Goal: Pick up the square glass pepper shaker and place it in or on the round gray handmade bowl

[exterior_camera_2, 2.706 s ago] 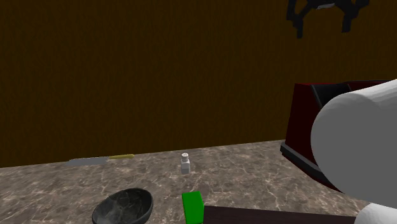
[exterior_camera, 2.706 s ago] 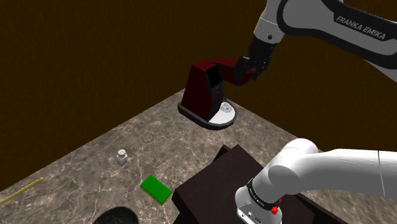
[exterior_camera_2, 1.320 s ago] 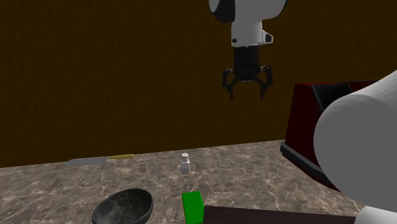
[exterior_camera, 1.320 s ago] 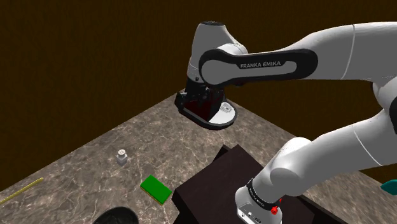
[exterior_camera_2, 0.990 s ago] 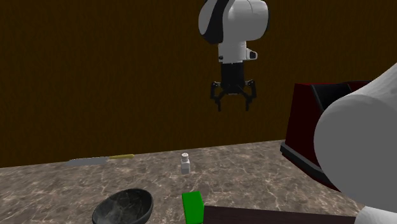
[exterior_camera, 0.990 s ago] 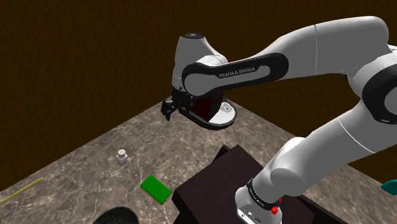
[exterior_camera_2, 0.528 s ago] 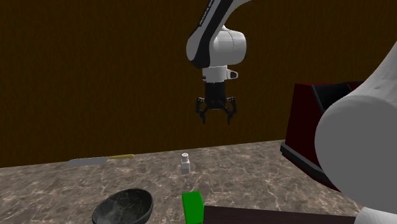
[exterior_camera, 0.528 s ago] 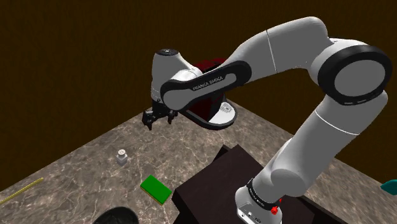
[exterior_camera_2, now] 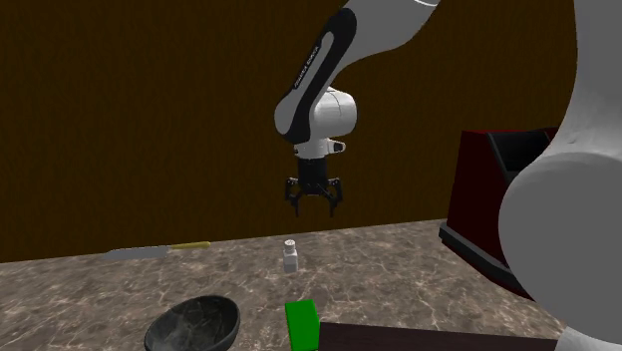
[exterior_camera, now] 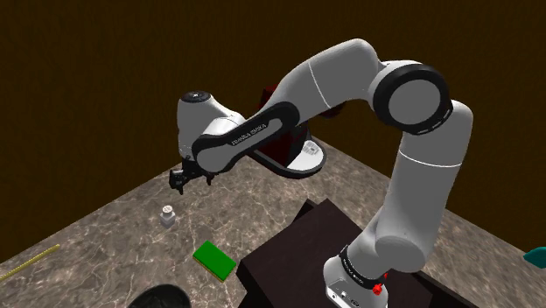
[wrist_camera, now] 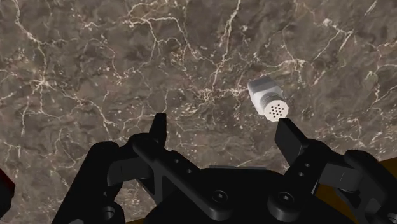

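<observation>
I have the arm stretched out from the stand point(exterior_camera: 293, 249) in a high arch: the elbow is up near the shoulder view's top right, and the forearm slopes down and to that view's left. The wrist is turned so the gripper point(exterior_camera_2: 314, 209) points straight down at the marbled brown countertop point(exterior_camera: 105, 232). Its fingers point(wrist_camera: 159, 124) are spread wide and hold nothing.

The pepper shaker point(exterior_camera_2: 290, 256) stands upright on the countertop, a small pale square body with a perforated cap. In the second exterior view the gripper hangs above it, slightly to that view's right and well clear of it. Through the wrist camera I see the shaker point(wrist_camera: 267, 100) just beyond one fingertip, outside the gap between the two.

The dark round bowl point(exterior_camera_2: 194, 324) sits nearer the counter's front edge, to the second exterior view's left of the shaker and apart from it. A flat green block point(exterior_camera: 214, 259) lies between the shaker and the stand, touching neither. A dark red machine point(exterior_camera_2: 488, 204) on a pale base stands at the far end of the counter, partly behind the forearm in the shoulder view. A long thin utensil with a yellow end point(exterior_camera_2: 159, 249) lies by the brown wall, well away from the shaker.
</observation>
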{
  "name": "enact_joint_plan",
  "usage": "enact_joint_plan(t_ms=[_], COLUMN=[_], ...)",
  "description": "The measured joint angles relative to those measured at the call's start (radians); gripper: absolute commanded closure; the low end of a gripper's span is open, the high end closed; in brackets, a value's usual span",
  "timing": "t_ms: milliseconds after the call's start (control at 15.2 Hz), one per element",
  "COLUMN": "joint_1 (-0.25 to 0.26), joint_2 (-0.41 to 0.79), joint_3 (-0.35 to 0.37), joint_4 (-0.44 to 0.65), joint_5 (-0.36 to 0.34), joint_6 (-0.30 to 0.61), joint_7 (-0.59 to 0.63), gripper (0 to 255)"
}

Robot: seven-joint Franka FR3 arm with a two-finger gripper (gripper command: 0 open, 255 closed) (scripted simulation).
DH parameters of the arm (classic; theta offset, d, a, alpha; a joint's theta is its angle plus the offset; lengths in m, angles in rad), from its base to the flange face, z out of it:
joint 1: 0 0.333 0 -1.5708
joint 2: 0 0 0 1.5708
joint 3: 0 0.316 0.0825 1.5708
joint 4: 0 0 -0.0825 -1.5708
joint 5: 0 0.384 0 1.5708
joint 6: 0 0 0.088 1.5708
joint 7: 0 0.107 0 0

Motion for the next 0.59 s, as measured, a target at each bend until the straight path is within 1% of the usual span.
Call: enact_joint_plan(t_ms=[330,594], joint_1=[0.069,0.119], joint_2=[0.189,0.331], joint_3=[-0.023,-0.041], joint_4=[0.169,0.315], joint_5=[-0.054,-0.078], joint_6=[0.008,-0.001], joint_7=[0.058,0.08], gripper=[0,0])
